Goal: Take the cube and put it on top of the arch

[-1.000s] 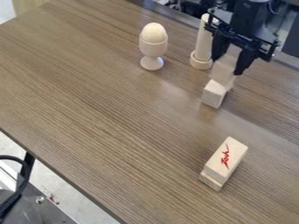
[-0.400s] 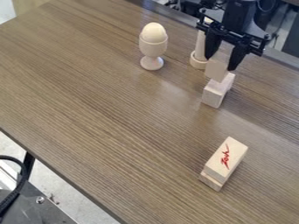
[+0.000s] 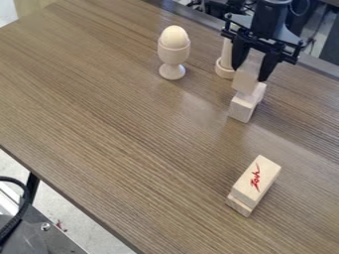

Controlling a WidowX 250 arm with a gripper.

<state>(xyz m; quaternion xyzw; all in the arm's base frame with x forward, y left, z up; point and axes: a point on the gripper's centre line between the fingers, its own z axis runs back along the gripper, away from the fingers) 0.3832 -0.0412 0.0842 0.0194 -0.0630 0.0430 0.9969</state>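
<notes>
Over at far right, the gripper [image 3: 250, 73] hangs fingers-down, pinching the cube [image 3: 246, 82] above a pale block [image 3: 241, 109], near the table's [image 3: 132, 124] far edge; a post [image 3: 225, 69] stands close left, the egg cup [image 3: 173, 55] farther left.

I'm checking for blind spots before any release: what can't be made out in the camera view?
Camera view: much of the post's upper part, behind the end effector.
Camera view: whether the held block touches the lower block; the held block covers the join.
Camera view: the arm's upper part, cut off by the top edge.
</notes>
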